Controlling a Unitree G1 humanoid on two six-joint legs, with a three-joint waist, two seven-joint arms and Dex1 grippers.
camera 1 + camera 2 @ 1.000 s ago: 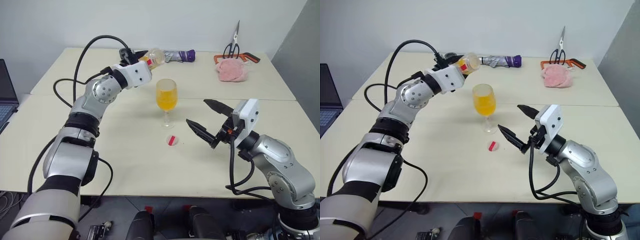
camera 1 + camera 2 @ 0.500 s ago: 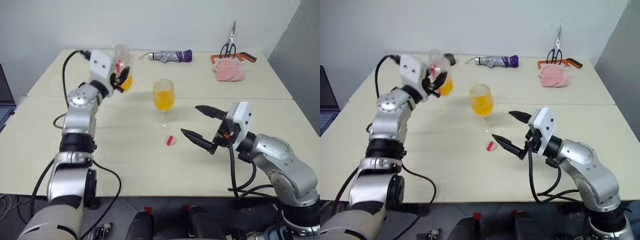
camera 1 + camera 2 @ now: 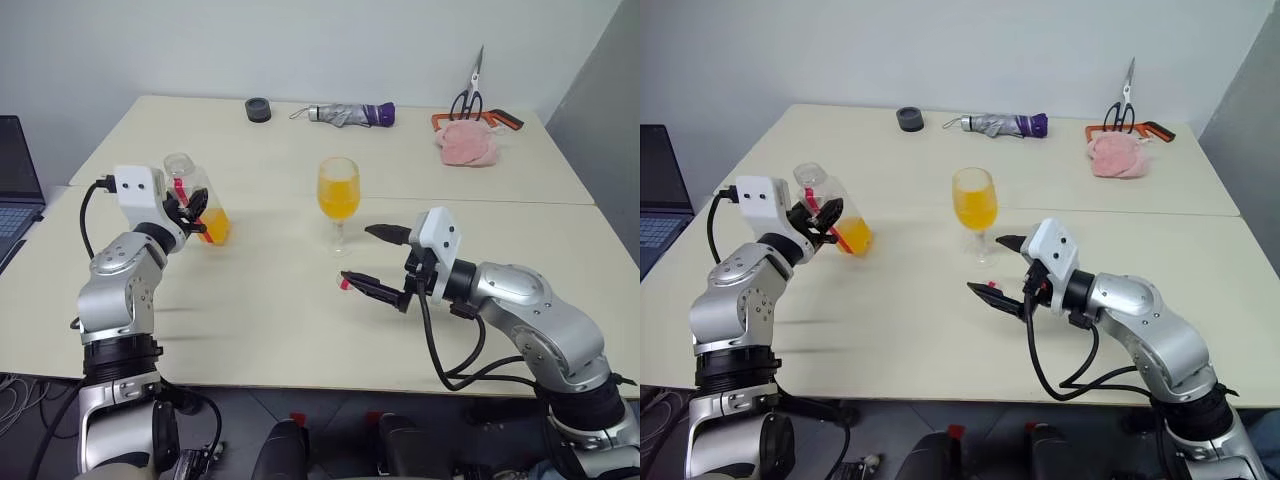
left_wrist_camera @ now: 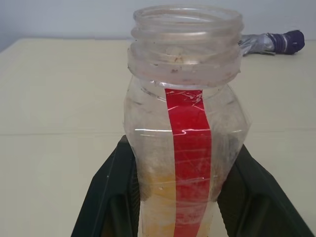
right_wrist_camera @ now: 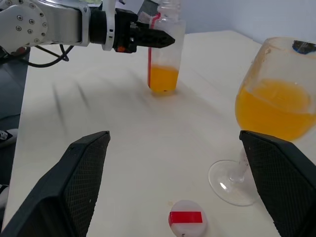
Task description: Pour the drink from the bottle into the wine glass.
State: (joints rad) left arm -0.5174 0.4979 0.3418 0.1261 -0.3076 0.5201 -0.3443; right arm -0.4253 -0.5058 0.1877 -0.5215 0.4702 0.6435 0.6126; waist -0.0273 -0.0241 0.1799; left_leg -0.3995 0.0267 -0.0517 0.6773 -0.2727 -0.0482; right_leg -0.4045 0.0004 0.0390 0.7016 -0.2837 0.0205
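Between left claw (image 3: 193, 214) fingers, uncapped bottle (image 3: 197, 204) holds little orange drink (image 3: 215, 228).

No words or numbers can be read; the bottle (image 4: 185, 148) bears a plain red stripe.

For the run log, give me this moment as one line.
pour: done | wine glass: holds drink, upright | bottle: uncapped, upright, in left end effector | cap: on table | right end effector: open, empty
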